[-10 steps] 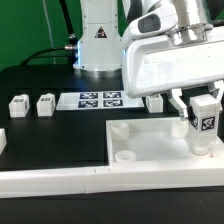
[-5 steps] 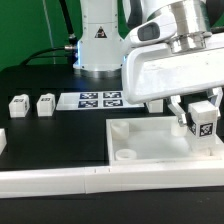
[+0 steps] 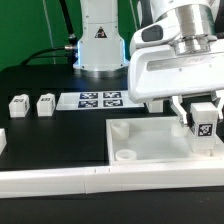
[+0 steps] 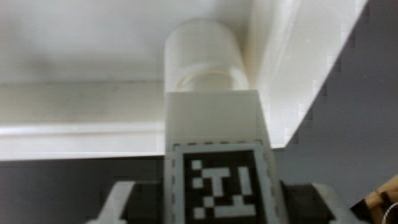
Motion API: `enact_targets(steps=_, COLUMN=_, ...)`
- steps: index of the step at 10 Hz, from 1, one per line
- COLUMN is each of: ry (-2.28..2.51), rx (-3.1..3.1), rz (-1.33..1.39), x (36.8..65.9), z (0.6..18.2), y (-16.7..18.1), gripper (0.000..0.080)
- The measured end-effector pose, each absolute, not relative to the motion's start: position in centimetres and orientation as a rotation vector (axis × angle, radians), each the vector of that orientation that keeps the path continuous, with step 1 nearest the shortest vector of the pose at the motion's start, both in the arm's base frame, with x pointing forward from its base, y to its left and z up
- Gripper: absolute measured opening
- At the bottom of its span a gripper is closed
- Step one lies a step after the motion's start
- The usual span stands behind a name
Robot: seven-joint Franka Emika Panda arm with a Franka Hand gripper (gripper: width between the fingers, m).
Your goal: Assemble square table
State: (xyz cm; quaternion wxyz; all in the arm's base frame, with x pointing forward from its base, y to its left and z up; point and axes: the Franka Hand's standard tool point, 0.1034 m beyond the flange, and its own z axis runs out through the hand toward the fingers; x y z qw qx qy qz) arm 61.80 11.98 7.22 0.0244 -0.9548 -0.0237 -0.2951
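Note:
The white square tabletop [image 3: 150,146] lies on the black table at the exterior view's right, rim up, with round corner sockets [image 3: 126,156]. My gripper [image 3: 203,127] is shut on a white tagged leg [image 3: 204,122] and holds it upright over the tabletop's near right corner. In the wrist view the leg [image 4: 217,150] runs from between my fingers [image 4: 125,205] to a round socket [image 4: 210,55] in the tabletop's corner. Two more legs [image 3: 19,104] [image 3: 46,104] stand at the exterior view's left. Another leg [image 3: 154,104] is partly hidden behind my gripper.
The marker board [image 3: 97,99] lies flat behind the tabletop. A long white barrier wall [image 3: 60,180] runs along the front. The robot base [image 3: 98,40] stands at the back. A small white piece [image 3: 2,141] shows at the left edge.
The gripper with the leg has barely moved and stays over the near right corner. Nothing else moved.

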Motion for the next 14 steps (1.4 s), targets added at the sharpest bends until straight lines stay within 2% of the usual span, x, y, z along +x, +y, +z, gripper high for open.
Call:
enact_targets(steps=1, ry=-0.071, rx=-2.955, rz=-0.913, x=61.8, z=7.2, y=11.9, gripper=0.0290)
enact_targets(steps=2, ry=-0.071, rx=-2.955, rz=-0.912, x=61.8, z=7.2, y=11.9, gripper=0.0394)
enact_targets(steps=3, ry=-0.071, rx=-2.955, rz=-0.913, x=61.8, z=7.2, y=11.9, gripper=0.0565)
enact_targets(steps=4, ry=-0.071, rx=-2.955, rz=-0.913, x=61.8, z=7.2, y=11.9, gripper=0.0565)
enact_targets(steps=5, ry=-0.071, rx=-2.955, rz=-0.913, x=61.8, z=7.2, y=11.9, gripper=0.0632)
enact_targets(steps=10, ry=-0.070, rx=-2.955, rz=-0.912, x=61.8, z=7.2, y=11.8, gripper=0.0649)
enact_targets(steps=12, ry=-0.064, rx=-2.978, rz=-0.818, x=62.4, z=9.3, y=10.9, gripper=0.0649)
enact_targets(steps=14, ry=-0.053, rx=-2.988, rz=-0.765, x=63.0, z=9.5, y=10.6, gripper=0.0649)
